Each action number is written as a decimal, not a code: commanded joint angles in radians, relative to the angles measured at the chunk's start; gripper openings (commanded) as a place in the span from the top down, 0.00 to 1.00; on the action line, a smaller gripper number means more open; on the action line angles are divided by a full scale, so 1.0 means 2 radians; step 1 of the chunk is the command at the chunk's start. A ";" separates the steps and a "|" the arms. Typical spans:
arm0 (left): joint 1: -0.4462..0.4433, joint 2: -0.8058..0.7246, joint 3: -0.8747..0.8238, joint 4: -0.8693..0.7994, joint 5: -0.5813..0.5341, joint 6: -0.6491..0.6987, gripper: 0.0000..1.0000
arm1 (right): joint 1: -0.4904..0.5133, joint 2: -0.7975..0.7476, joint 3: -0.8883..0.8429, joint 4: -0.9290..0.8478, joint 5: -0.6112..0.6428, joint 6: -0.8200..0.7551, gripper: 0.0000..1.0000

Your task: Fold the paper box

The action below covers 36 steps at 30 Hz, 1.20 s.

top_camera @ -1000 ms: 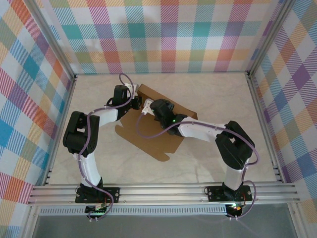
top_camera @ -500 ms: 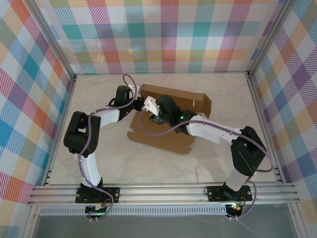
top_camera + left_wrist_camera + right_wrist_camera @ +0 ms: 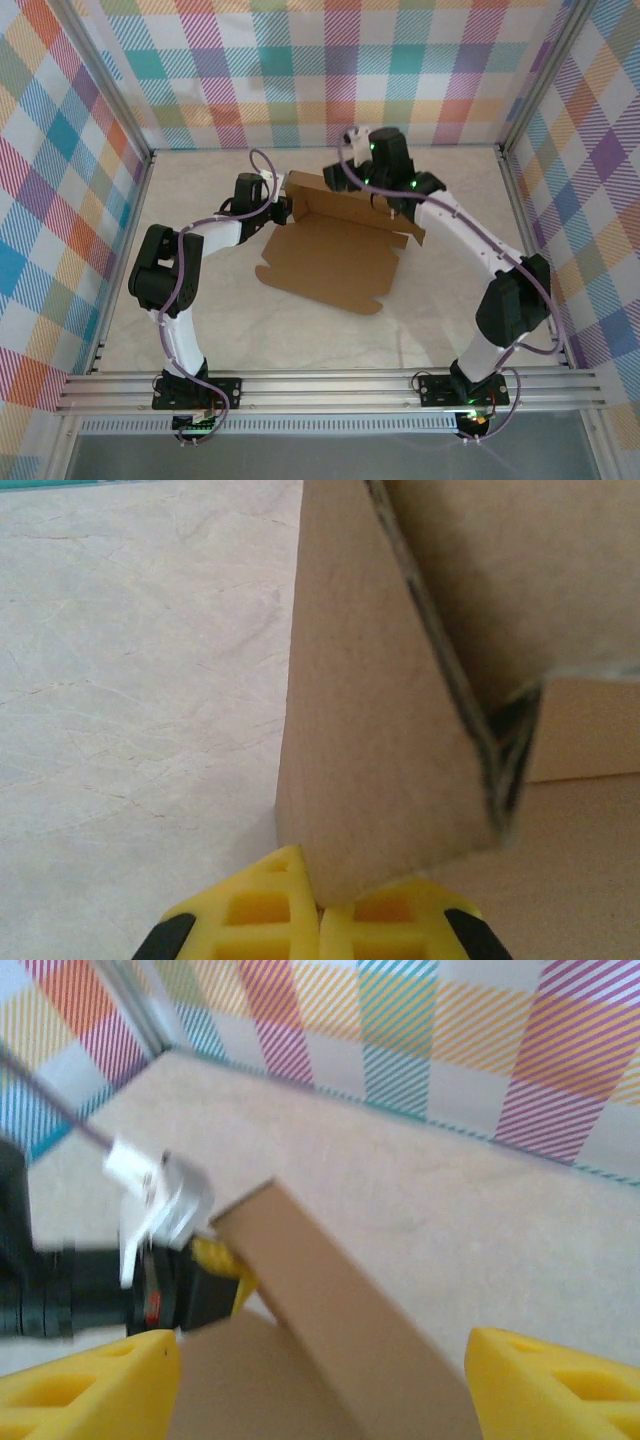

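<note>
Paper box (image 3: 330, 262): back flap raised | left tool (image 3: 320, 920): clamped on flap corner | right tool (image 3: 325, 1385): wide, holding nothing

The pale, marble-veined counter (image 3: 440, 300) carries the brown cardboard paper box (image 3: 330, 262) near its middle: a wide panel lies flat on it, the far wall raised

The box (image 3: 335, 255) is plain brown, darker along its cut edges. The counter (image 3: 450, 300) is pale cream with faint marble veins. The walls (image 3: 330, 70) carry a pastel plaid of pink, orange, yellow, teal, blue and purple. The arms (image 3: 172, 320) are black and white, their cables (image 3: 215, 221) purple. The left pincer (image 3: 318, 910) and right pincer (image 3: 320, 1385) are yellow.
</note>
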 commanded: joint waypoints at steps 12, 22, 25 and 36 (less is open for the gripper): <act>-0.040 -0.038 -0.016 -0.107 -0.029 0.012 1.00 | -0.033 0.269 0.321 -0.258 -0.214 0.058 0.24; -0.058 -0.030 -0.039 -0.083 -0.046 -0.008 1.00 | -0.033 0.329 0.339 -0.263 -0.302 0.052 0.27; -0.058 -0.027 -0.041 -0.071 -0.051 -0.011 0.99 | -0.035 0.335 0.339 -0.265 -0.306 0.053 0.30; -0.059 -0.022 -0.060 -0.014 -0.058 -0.021 0.76 | -0.039 0.339 0.317 -0.268 -0.340 0.056 0.36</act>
